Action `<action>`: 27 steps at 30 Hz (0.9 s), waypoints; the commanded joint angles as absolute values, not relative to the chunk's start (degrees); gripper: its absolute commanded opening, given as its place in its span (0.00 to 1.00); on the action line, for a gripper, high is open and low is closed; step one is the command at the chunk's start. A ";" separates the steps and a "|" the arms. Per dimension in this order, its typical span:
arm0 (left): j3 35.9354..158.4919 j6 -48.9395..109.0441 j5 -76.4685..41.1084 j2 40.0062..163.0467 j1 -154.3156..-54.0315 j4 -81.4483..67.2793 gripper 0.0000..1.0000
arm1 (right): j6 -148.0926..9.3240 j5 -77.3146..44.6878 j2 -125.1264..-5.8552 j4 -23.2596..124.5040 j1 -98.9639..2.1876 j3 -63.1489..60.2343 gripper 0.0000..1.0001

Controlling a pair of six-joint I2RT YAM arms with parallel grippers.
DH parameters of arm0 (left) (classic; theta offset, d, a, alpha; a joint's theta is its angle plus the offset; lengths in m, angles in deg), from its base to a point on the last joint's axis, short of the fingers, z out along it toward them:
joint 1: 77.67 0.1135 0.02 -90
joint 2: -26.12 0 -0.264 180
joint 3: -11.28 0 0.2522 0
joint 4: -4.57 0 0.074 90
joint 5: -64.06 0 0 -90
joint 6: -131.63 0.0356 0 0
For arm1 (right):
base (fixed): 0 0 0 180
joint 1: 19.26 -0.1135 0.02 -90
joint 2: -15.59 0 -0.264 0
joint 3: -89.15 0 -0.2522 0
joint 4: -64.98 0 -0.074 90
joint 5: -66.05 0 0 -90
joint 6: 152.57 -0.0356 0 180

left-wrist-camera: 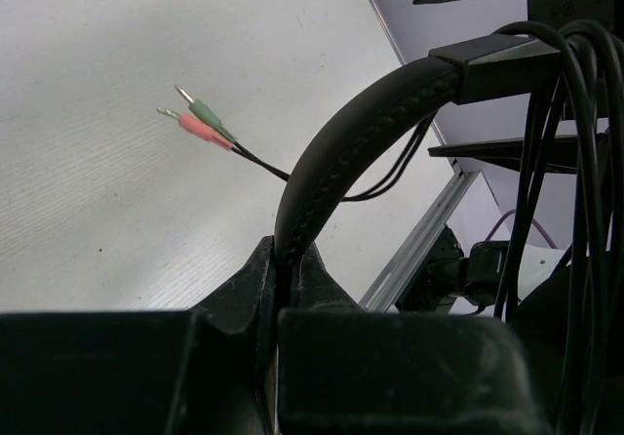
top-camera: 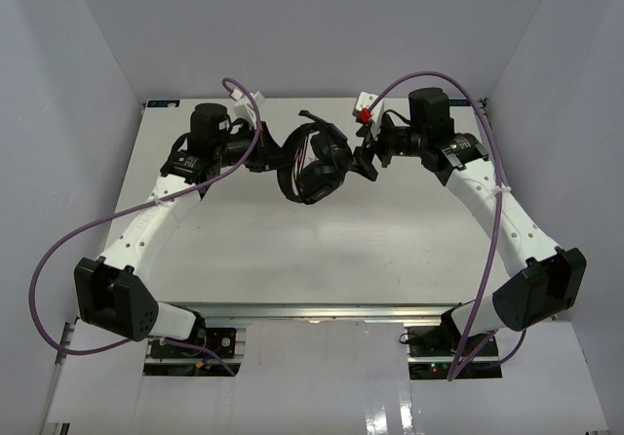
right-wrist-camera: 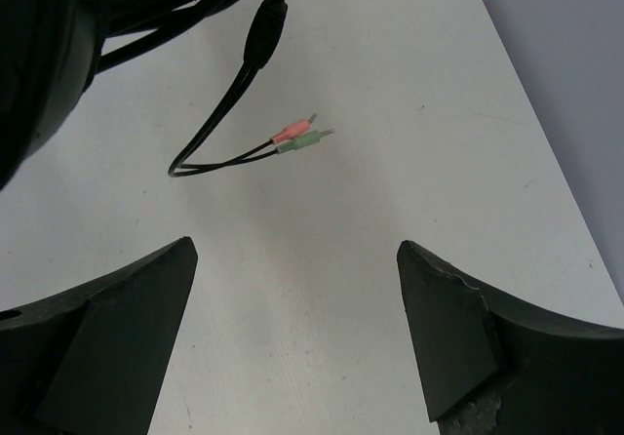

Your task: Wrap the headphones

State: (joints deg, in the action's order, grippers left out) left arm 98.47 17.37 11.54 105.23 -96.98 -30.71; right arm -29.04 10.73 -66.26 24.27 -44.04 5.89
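Overhead, holding the headphones (top-camera: 314, 167) toward the far middle of the tabletop (top-camera: 292, 250), between the two arms; seemingly lifted off the surface, though cannot tell for certain from above. Pinching the headband (left-wrist-camera: 336, 157) in the left jaws, narrow, closed onto the padded, stitched band where it rises out of them in the left wrist view; arching from there up and to the right toward a flat black slider piece (left-wrist-camera: 487, 64). Carrying several strands of thin black cord (left-wrist-camera: 575, 162) down the right side of that view, close together. Trailing two plugs (left-wrist-camera: 200, 123), one green and one pink, side by side at the cord's end, out to the left of the headband and over the white surface. With the right jaws spread wide in the right wrist view, gripping nothing, only bare tabletop between them; facing the same pink and green plugs beyond the tips, on a short bent stretch of cord below a thicker black junction (right-wrist-camera: 265, 25). Showing a dark earcup (right-wrist-camera: 44, 55) at the upper left edge there, clear of both right fingertips. From above, placing the right jaws just beside the headphones' right side; touching or not, cannot tell.
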 commanded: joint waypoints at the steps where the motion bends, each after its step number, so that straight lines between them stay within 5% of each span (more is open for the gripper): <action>1: 100.14 17.81 14.35 103.91 -96.51 -29.97 0.00 | -32.06 9.84 -64.47 27.25 -44.13 6.93 0.90; 27: 88.97 23.51 7.96 101.07 -90.42 -27.04 0.00 | -42.42 10.23 -60.32 32.95 -37.81 -0.34 0.90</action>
State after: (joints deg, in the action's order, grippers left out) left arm 91.85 21.83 11.18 103.79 -90.49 -30.86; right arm -39.36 9.87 -64.00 29.37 -38.26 2.99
